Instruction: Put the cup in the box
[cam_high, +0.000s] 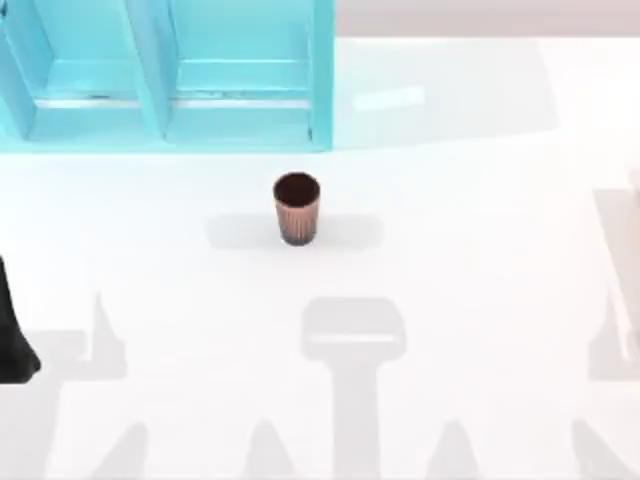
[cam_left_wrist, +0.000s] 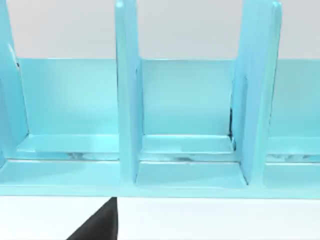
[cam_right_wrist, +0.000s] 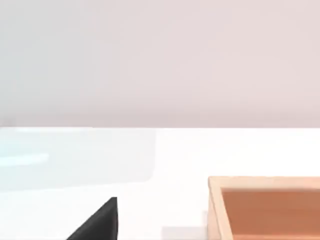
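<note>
We take the cup (cam_high: 296, 208) as our landmark: it stands upright on the white counter (cam_high: 480, 300), mouth up, copper-brown with fine vertical ribs and a dark inside, near the middle of the top view. Nothing touches it, and bare counter lies all around it.

Behind the cup, toward the far edge of the counter and reaching off to the left, stands a light-blue rack (cam_high: 170, 80) with upright dividers that split it into open compartments. The cup sits just in front of the rack's right end, apart from it. From our left wrist the same rack (cam_left_wrist: 190, 115) is seen head-on, its dividers rising from a shallow blue base, and a dark part of our left end effector (cam_left_wrist: 97, 225) shows low in front of it. We cannot tell whether its fingers are spread or closed.

Well to the left of the cup, at the counter's left edge, a black piece of our left arm (cam_high: 12, 335) is parked.

From our right wrist we see a tan wooden box (cam_right_wrist: 265, 207), open at the top, resting on the counter, and a dark part of our right end effector (cam_right_wrist: 97, 225). Whether that one is spread or closed we also cannot tell.
</note>
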